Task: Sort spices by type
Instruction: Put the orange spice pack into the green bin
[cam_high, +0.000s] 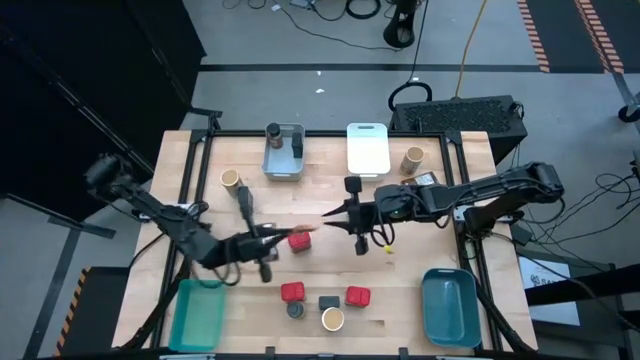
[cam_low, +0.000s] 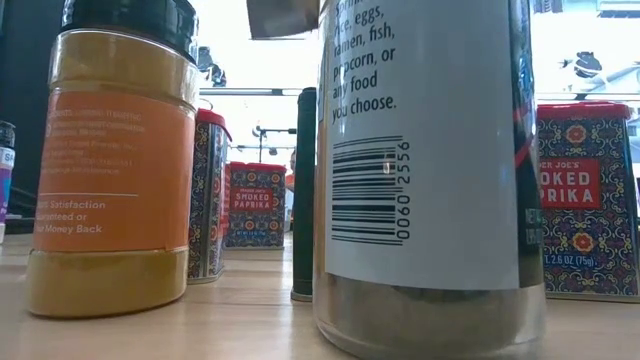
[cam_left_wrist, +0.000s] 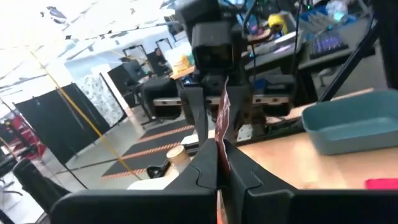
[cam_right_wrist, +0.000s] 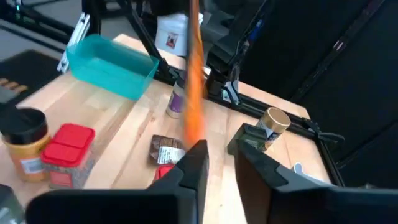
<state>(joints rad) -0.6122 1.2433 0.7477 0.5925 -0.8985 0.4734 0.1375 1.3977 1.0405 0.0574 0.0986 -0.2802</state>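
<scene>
Edge-on orange packet (cam_right_wrist: 194, 74), seemingly pinched by left pincer (cam_high: 298, 233); right pincer (cam_high: 330, 212) slightly parted beside it.

Red-lidded paprika tins (cam_high: 292, 292) in blue-and-red ornament — teal bin (cam_high: 197, 314), blue bin (cam_high: 449, 306), orange-labelled jar (cam_low: 117, 160).

A robotics lab or workshop: a wooden table (cam_high: 330, 200) in a black metal frame stands on a smooth grey floor, with loose cables (cam_high: 330, 10) trailing on the floor behind it. Beyond the table, the left wrist view shows office chairs (cam_left_wrist: 152, 99), cluttered desks (cam_left_wrist: 292, 31) and orange-striped floor tape (cam_left_wrist: 155, 140).
</scene>
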